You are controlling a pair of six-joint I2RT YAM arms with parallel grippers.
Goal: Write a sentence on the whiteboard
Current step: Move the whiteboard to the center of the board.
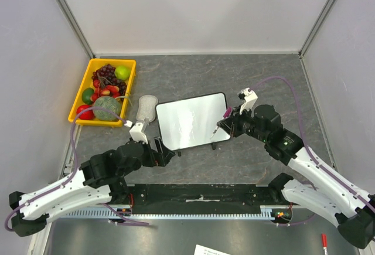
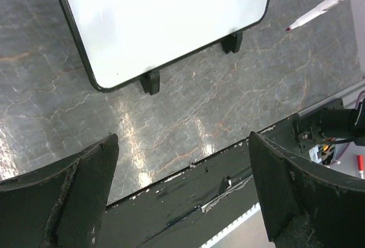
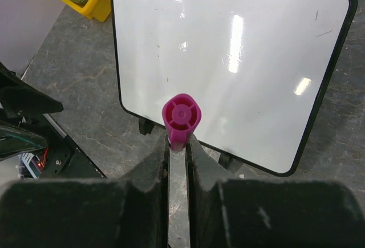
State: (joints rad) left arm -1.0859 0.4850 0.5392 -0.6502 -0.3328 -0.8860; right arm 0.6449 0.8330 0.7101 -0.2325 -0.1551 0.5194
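One whiteboard [image 1: 190, 120], long axis left-right (marker [image 1: 226, 114] beside).

Left wrist: whiteboard [image 2: 165, 20] top cut off. Right wrist: marker [image 3: 181, 116] tip hidden.

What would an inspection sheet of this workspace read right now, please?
Surface: grey marbled tabletop, no spills seen.
Job's things: whiteboard at centre, blank, no sentence yet; marker tip hovering by its near right corner.
Clutter: yellow tray of fruit at far left; grey eraser pad by the board's left side; red-tipped pen beyond the near right edge.
Hands: left hand open and empty, by the board's near left corner; right hand shut on the marker.
Cables: left purple cable and right purple cable loop off the arms, clear of the board.
Surroundings: pale enclosure walls on three sides.
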